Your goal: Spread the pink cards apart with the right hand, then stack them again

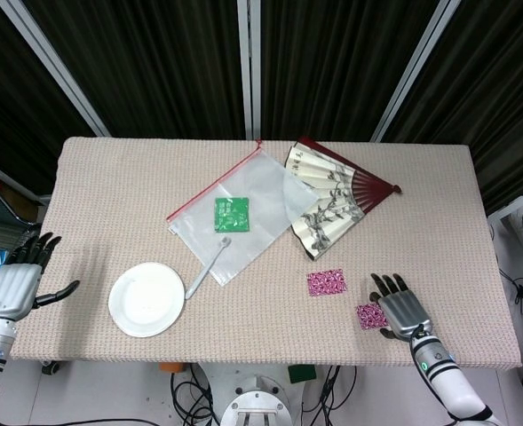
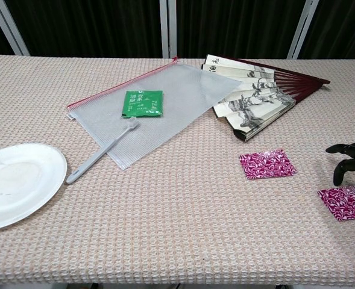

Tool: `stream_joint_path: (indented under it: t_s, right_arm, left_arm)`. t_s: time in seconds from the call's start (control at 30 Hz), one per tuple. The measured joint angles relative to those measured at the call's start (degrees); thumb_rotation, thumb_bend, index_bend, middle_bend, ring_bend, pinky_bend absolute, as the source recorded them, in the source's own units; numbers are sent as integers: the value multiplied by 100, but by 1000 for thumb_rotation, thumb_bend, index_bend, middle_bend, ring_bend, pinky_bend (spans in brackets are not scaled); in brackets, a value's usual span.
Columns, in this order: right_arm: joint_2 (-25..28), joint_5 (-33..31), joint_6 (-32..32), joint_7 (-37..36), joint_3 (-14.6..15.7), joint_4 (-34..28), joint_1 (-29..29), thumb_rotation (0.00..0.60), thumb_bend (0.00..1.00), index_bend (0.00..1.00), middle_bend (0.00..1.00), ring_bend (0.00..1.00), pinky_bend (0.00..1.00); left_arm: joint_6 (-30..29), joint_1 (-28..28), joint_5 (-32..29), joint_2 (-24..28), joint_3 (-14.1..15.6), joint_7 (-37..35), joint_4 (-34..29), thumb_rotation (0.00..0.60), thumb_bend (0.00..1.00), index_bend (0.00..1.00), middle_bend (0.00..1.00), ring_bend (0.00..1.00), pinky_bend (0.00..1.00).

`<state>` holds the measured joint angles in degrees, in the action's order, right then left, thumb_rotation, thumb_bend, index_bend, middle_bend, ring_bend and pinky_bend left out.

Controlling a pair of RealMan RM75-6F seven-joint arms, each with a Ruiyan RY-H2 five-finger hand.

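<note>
Two pink patterned cards lie apart on the table's near right. One card [image 1: 326,282] [image 2: 267,164] lies flat toward the middle. The other card [image 1: 370,316] [image 2: 345,201] sits nearer the front edge, partly under my right hand [image 1: 400,308] [image 2: 351,159]. That hand hovers open with its fingers spread above the card's right side, holding nothing. My left hand [image 1: 17,282] hangs open off the table's left edge, seen only in the head view.
A folding fan [image 1: 330,197] lies open behind the cards. A clear zip bag [image 1: 234,213] with a green packet [image 1: 231,214] fills the middle, a grey toothbrush [image 1: 207,267] at its corner. A white paper plate [image 1: 146,299] sits near left. The front edge runs close to my right hand.
</note>
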<state>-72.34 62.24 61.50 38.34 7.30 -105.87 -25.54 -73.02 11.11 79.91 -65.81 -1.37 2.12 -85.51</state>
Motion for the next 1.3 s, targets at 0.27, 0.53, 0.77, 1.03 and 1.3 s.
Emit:
stream_joint_path:
  t_s: [0.27,0.53,0.77,1.03,1.3]
  right_arm:
    - [-40,-10,-7,2,-21,37,8,600,442,424,7,0,0]
    - [22,117,70,-165,-78,-10,45,600,456,450,15,0,0]
    - [166,207,81,-399,-171,-92,52,600,456,451,17,0,0]
    - [244,158,-17,-380,-481,-269,-179,600,456,453,40,0,0]
    - [-357,-484,-212,-9,-936,-112,-665,600,449,456,36,0,0]
  left_arm:
    - [-7,-4,5,2,-1,-13,5,0,51,0,0,0,150]
    - [-28,-18,12,1,0,-33,17,0,51,0,0,0,150]
    - [-21,-14,10,2,-5,-42,17,0,51,0,0,0,150]
    - [-18,-21,-18,12,-17,-68,30,0,51,0,0,0,150]
    - [26,1,-36,21,-34,-110,55,0,51,0,0,0,150]
